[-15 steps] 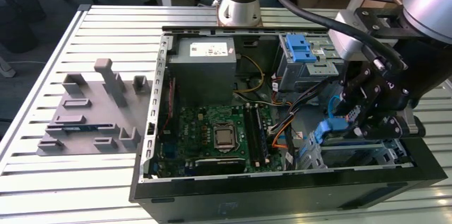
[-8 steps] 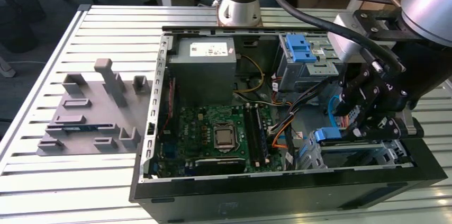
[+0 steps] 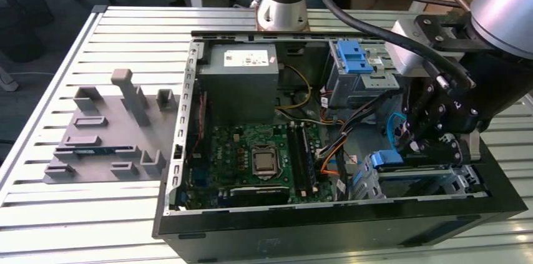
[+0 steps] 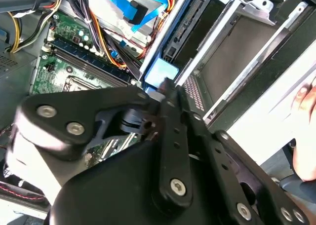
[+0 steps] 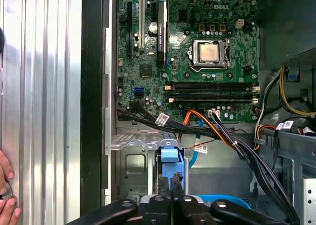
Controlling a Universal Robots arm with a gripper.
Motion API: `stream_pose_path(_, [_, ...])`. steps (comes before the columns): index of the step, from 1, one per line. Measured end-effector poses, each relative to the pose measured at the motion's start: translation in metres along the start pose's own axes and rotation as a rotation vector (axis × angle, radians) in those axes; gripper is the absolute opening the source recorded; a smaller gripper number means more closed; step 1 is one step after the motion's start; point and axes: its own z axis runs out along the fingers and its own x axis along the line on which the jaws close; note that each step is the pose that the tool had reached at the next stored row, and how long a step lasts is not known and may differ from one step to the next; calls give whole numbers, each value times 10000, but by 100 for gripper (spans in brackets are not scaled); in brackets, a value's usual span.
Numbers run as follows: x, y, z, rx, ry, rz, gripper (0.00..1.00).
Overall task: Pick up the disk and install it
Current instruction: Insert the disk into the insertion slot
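Currently the jaws are nearly closed, a small gap between the fingers, and their tips touch the blue end tab [image 5: 169, 156] of the disk [image 3: 391, 163]. Whether they pinch the tab or only bear on it cannot be determined.

Position: the disk stands on edge in the drive bay [image 5: 132, 162], directly beneath the jaws, at a corner of the computer case [image 3: 333, 226]. How deep it sits in the bay cannot be told.

Orientation: in the exterior view its long axis runs along the case's near wall. The tab end points away from the jaws, toward the motherboard [image 5: 197, 47].

Item count:
- One disk.
- One open case, lying on the slatted table [image 3: 50, 214].
- One motherboard with one processor socket [image 5: 210, 52], beyond the tab from the jaws.
- One cable bundle [image 5: 217, 133], crossing between tab and motherboard.
- One grey power supply box [image 3: 241, 73] and one silver cage with a blue latch [image 3: 358, 64], both farther from the jaws.
- One grey fixture plate [image 3: 104, 142], well apart from the jaws, outside the case.
- One hand [image 5: 6, 185], on the table beside the case wall.
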Motion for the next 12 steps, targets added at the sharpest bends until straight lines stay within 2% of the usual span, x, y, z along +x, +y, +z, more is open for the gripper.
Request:
stream_pose_path(1, [0, 0, 8, 0, -1, -5, 13])
stream_pose_path(3, [1, -1, 25, 0, 1, -21, 11])
stream_pose_path(12, [3, -3, 115, -2, 2, -68, 11])
